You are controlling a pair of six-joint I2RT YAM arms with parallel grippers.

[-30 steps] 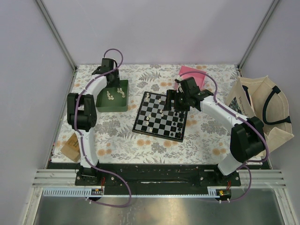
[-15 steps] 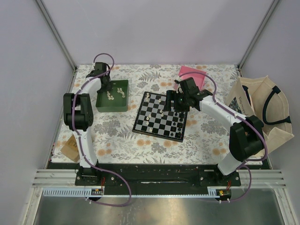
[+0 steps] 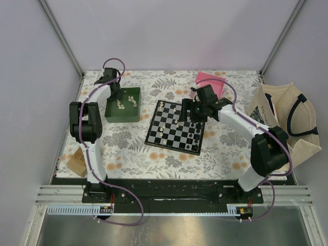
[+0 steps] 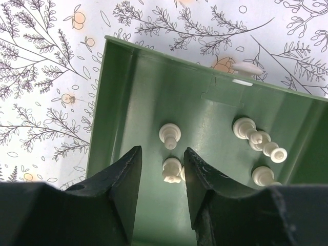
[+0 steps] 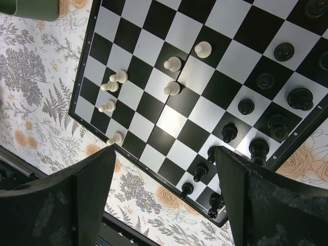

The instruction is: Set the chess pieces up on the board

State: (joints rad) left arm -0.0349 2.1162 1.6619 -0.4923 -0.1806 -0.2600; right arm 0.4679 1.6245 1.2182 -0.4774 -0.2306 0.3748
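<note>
The checkered board point(image 3: 176, 126) lies mid-table with several cream pieces on its left side point(image 5: 172, 64) and several black pieces on its right side point(image 5: 246, 106). My left gripper point(image 4: 161, 159) is open over the green tray point(image 4: 128, 87), its fingers either side of a cream piece point(image 4: 171, 169) lying on the tray floor. More cream pieces point(image 4: 256, 138) lie to the right in the tray. My right gripper point(image 5: 164, 169) is open wide and empty above the board's far half, in the top view point(image 3: 190, 114) over the board's right part.
A pink box point(image 3: 210, 82) sits behind the board. A cream tote bag point(image 3: 287, 120) stands at the right edge. A small brown box point(image 3: 77, 162) lies at the left front. The table has a floral cloth point(image 3: 133, 148).
One second ago my left gripper was farther right over the tray; it has moved a little left and toward the front. The right arm has barely moved.
</note>
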